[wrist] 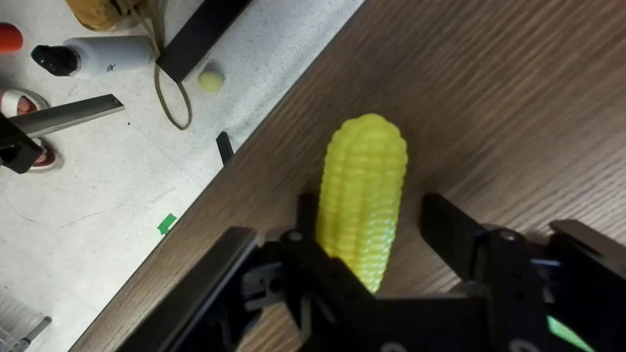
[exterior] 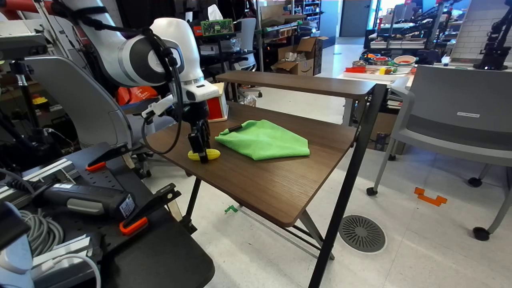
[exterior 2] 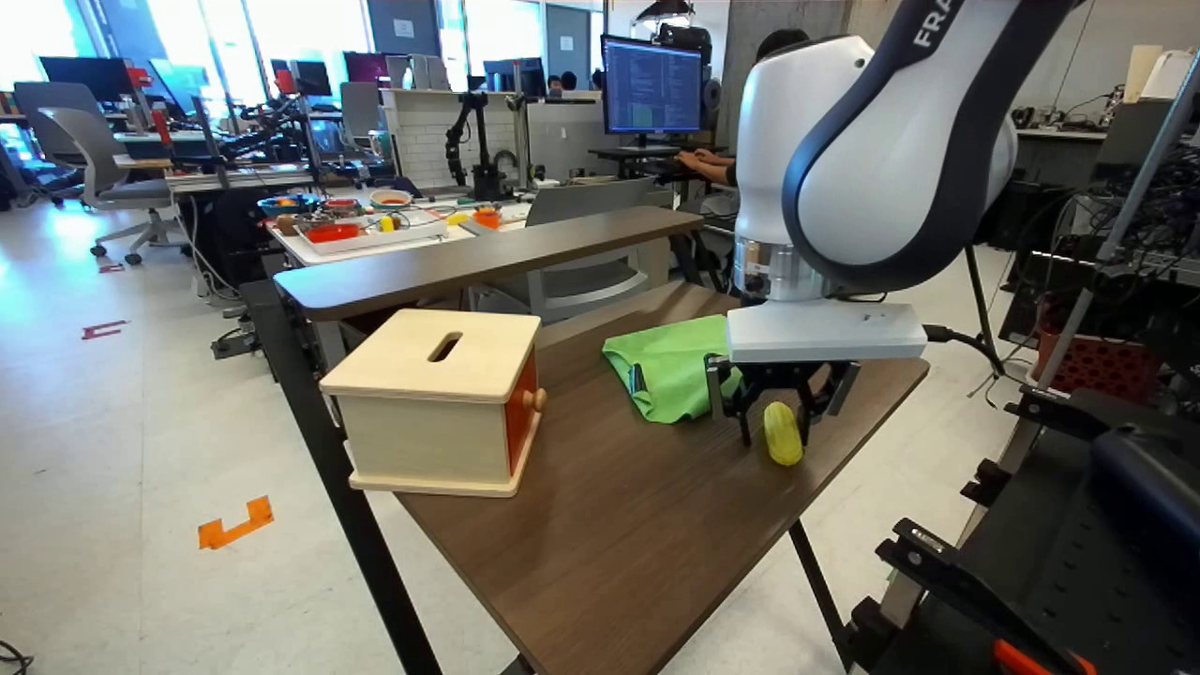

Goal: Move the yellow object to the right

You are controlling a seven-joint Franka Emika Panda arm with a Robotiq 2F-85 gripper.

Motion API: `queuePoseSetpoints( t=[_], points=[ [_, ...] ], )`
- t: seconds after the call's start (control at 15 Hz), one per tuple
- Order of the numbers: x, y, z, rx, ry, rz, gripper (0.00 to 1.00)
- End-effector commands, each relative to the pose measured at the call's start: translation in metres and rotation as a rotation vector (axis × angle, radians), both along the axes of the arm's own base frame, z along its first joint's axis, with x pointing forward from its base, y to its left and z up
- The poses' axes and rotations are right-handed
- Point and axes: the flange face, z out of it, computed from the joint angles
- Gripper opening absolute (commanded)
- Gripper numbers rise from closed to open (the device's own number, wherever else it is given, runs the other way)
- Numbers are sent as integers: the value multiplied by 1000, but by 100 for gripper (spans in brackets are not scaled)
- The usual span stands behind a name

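The yellow object is a small corn-shaped piece with rows of kernels. It lies on the brown table near one long edge and shows in both exterior views (exterior: 213,154) (exterior 2: 783,433). In the wrist view the yellow object (wrist: 364,176) lies between the two fingers, its lower end partly covered by the gripper. My gripper (wrist: 370,210) is open and low over the table, one finger on each side of it. The left finger is close against it; I cannot tell if they touch. A gap separates the right finger from it. The gripper also shows in an exterior view (exterior 2: 775,437).
A folded green cloth (exterior: 264,140) lies on the brown table (exterior: 276,180) beside the gripper. A wooden box with a red front (exterior 2: 427,436) stands at one end. A raised shelf (exterior: 296,83) runs along the far side. A black cart (exterior: 160,248) stands near the table edge.
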Motion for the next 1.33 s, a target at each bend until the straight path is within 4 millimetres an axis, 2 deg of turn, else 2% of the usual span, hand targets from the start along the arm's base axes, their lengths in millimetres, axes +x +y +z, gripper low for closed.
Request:
queuePoseSetpoints(
  t=[0.0, 0.2, 0.4, 0.53, 0.73, 1.0, 1.27],
  points=[
    [4, -2, 15, 34, -21, -21, 27],
    [8, -6, 37, 63, -36, -30, 8],
    [19, -21, 63, 75, -64, -40, 6],
    [33, -42, 82, 72, -89, -65, 7],
    [55, -79, 99, 58, -95, -78, 7],
    [75, -138, 101, 28, -91, -97, 7],
    [73, -192, 87, 9, -72, -141, 7]
  ],
)
